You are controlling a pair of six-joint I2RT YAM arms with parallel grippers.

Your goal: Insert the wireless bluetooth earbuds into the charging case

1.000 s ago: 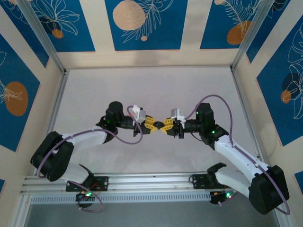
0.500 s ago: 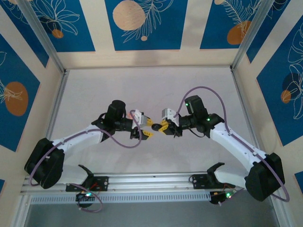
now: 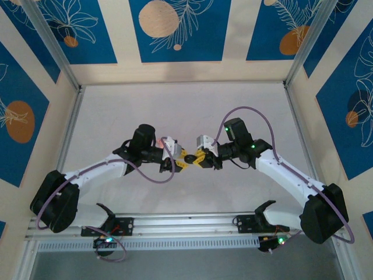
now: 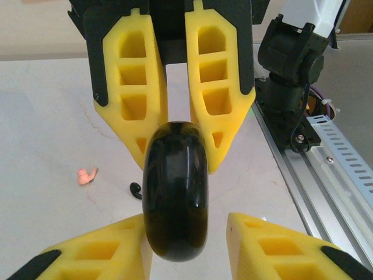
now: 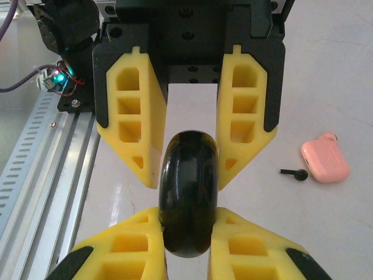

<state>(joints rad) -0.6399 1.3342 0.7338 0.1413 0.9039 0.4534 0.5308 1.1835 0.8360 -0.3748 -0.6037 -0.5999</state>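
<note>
Between the fingers of the right gripper point(image 5: 187, 213) a black disc point(image 5: 188, 169) is clamped edge-on, both fingers pressed to its faces; the left gripper point(image 4: 185, 220) is set around the same disc from the opposite side, but its jaws are parted, one finger against the disc and a gap seen at the other; the disc is judged to be carried by the right alone, seemingly clear of the table point(image 5: 326, 76).

Further out, the case point(image 5: 324, 162) lies flat on the table, apparently closed; the dark bud point(image 5: 294, 173) lies just beside it, not touching; the pink bud point(image 4: 87, 175) is seen on the table in the left wrist view, near the dark one but apart from it; neither bud is in the case.

Several failures can be foreseen. If the disc is let go before the left jaws are closed, it may be dropped and rolled into the buds or the case; these are light and could be scattered. Both grippers are taken up by a thing outside the task, so nothing can be inserted until one is freed. The buds are tiny against the broad fingers; they may be flicked aside rather than gripped.
</note>
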